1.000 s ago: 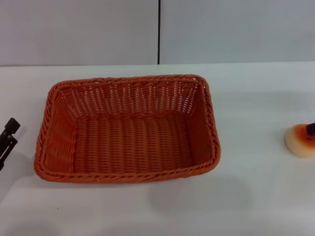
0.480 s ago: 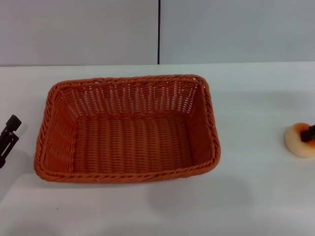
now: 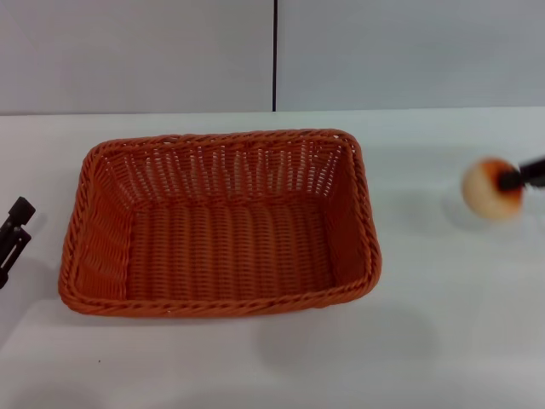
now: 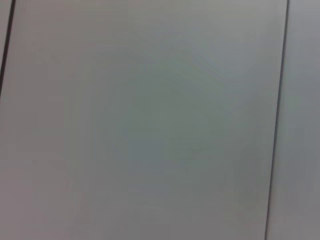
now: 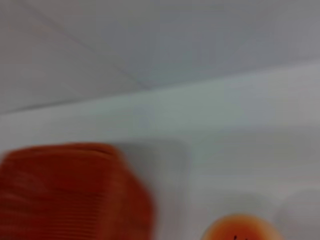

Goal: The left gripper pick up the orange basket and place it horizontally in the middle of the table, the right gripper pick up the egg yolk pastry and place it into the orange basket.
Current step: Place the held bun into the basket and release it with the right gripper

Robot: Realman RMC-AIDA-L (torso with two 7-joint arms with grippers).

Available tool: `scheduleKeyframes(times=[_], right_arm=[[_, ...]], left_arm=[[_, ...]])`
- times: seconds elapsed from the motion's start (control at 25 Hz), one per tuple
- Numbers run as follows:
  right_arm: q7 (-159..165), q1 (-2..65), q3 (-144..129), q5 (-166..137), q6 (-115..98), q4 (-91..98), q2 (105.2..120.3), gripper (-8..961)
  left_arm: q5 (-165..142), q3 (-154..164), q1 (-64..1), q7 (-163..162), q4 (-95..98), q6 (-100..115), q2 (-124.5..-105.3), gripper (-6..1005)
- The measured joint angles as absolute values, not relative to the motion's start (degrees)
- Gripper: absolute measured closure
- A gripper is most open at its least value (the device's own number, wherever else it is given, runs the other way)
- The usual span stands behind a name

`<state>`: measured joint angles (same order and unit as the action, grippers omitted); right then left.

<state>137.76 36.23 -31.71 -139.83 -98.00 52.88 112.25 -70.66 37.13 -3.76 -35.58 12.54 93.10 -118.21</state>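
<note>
Left gripper sits low at the left edge of the head view, off to the side, fingers apart. Right gripper reaches in from the right edge, raised, fingers clamped.

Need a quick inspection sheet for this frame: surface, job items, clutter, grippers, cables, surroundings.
Surface: white table, one tiny dark speck near the front left.
Job's things: orange basket sits long side across, mid-table, holding nothing. Egg yolk pastry is off the table, right of the basket, not yet over it.
Clutter: nothing seen.
Grippers: right gripper at the right edge, shut on the pastry. Left gripper at the left edge, clear of the basket; finger state unclear.
Cables: nothing seen.
Surroundings: grey wall panels with a dark vertical seam behind.
</note>
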Motion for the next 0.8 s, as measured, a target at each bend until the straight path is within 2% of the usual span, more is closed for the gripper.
scheduleKeyframes(times=[0.32, 0.48, 0.8], right_arm=[[136.7, 40.2, -41.2, -121.0, -106.1, 54.8, 112.43, 901], [134.9, 44.8, -48.2, -120.3, -103.9, 52.3, 113.97, 912], [125.4, 48.8, -56.7, -120.5, -95.5, 45.2, 115.25, 917]], left_arm=[[-70.7, 36.9, -3.9, -35.3, 11.3, 93.0, -118.23, 385], [-70.8, 36.9, -3.8, -35.3, 11.2, 93.0, -118.21, 385], [-70.9, 37.0, -3.4, -35.3, 10.1, 93.3, -118.22, 386]])
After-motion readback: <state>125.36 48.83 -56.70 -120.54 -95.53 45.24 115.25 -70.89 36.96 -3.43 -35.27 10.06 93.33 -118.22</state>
